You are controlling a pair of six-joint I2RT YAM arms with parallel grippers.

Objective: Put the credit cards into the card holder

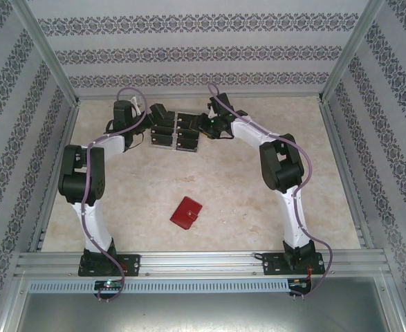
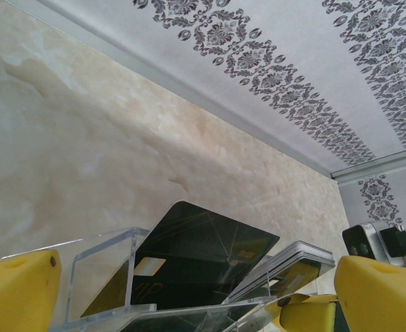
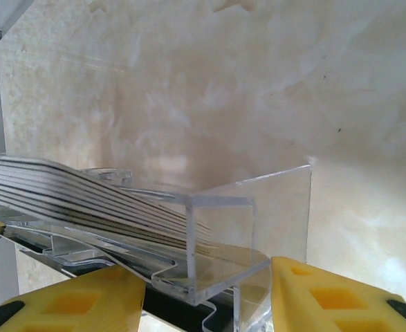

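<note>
Plainly red, folded card holder [image 1: 186, 212]

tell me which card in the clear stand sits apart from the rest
The black card leaning alone, face showing, in the left wrist view. The other cards sit edge-on in a tight stack to its right in that view.

Cards [image 3: 85, 200] sit in the stand [image 3: 220, 242], between left tool [image 2: 196, 297] and right tool [image 3: 209, 297]. The wallet [image 1: 187, 212] lies on the worktop [image 1: 244, 200], well apart from both.

Two black-and-white arms [image 1: 279, 166], looping purple cables [image 1: 84, 207], yellow fingers [image 2: 375, 290].
</note>
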